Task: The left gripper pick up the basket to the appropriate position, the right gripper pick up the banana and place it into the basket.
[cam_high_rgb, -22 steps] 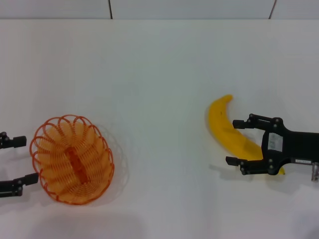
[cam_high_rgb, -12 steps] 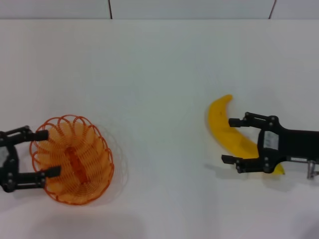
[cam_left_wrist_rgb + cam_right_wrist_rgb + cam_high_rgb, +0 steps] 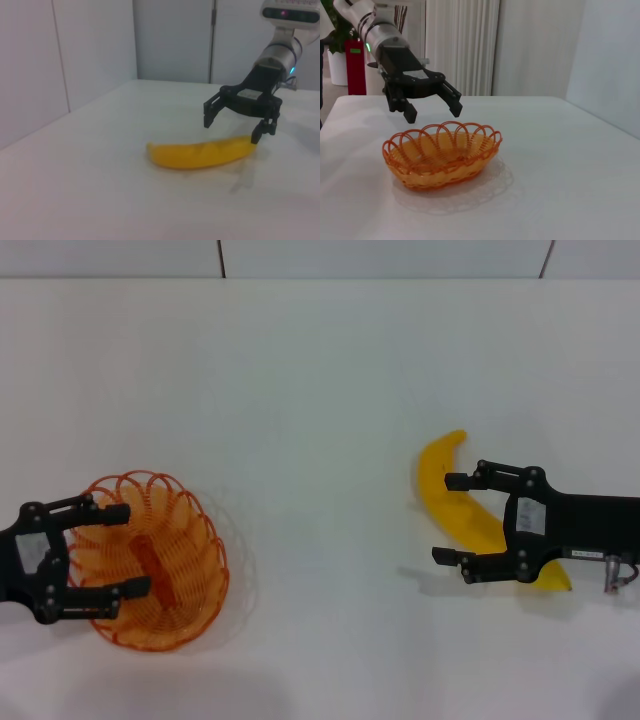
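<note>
Desk [image 3: 320,390] surface, white and bare, spreads wide between the two work sites, so the basket [image 3: 150,560] has plenty of room to be carried toward the banana [image 3: 455,502]. The desk's back edge lies well beyond the basket, while the near edge is out of the head view and probably closer, so that side deserves care.

Taking the basket as landmark: it sits upright on the desk, and the left end effector [image 3: 118,550] hangs over its outer half with fingers spread apart, gripping nothing. In the right wrist view the fingers stand above the looped rim rather than around it. Judging from that, the main risk is a poor bite: the scalloped wire is thin and springy, so a finger could land in a loop, or pinch only one loop and let the basket tilt or swing when lifted. A descent that is off-line might also push the light basket along the desk.

Far across the desk from the basket, the banana lies flat. The right end effector [image 3: 452,518] hovers above it, fingers released and apart, not yet around it. The smooth curved skin may roll or slide out if the closing is off-centre, and a low finger could scrape the desk.
</note>
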`<state>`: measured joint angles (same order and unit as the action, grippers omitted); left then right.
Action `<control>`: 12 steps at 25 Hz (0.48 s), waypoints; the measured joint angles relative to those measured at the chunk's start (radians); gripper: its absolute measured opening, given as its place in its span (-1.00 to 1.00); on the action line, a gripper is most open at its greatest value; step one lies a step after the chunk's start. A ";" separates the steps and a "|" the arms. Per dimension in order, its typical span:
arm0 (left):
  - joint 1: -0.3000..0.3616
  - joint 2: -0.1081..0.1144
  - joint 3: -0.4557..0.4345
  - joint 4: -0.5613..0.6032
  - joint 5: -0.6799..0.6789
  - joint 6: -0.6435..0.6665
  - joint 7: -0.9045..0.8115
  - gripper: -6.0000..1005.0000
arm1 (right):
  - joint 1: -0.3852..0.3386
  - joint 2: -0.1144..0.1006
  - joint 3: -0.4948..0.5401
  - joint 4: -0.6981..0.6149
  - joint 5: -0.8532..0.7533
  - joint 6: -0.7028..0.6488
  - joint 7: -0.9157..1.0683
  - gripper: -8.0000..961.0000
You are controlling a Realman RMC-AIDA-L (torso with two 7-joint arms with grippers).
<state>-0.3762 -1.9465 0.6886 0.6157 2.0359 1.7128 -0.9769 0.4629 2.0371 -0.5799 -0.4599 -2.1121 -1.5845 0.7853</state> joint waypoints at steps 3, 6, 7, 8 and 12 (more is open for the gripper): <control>-0.006 -0.002 -0.005 0.007 -0.002 0.005 -0.024 0.75 | 0.000 0.000 0.000 0.000 0.000 0.000 0.000 0.84; -0.015 0.006 -0.012 0.075 -0.019 0.006 -0.170 0.75 | 0.000 0.000 0.000 0.000 0.000 0.000 0.000 0.84; -0.021 0.010 -0.011 0.136 -0.018 0.001 -0.271 0.75 | 0.000 0.000 0.000 0.000 0.000 0.000 0.000 0.84; -0.027 0.013 -0.010 0.189 -0.011 -0.003 -0.366 0.75 | 0.000 0.000 0.000 0.000 0.000 0.000 0.000 0.84; -0.126 0.055 0.004 0.413 0.116 -0.009 -0.823 0.75 | 0.002 0.000 0.000 0.000 0.004 0.000 0.000 0.84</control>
<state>-0.5022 -1.8920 0.6922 1.0291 2.1522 1.7037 -1.7997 0.4652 2.0371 -0.5798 -0.4602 -2.1085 -1.5845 0.7853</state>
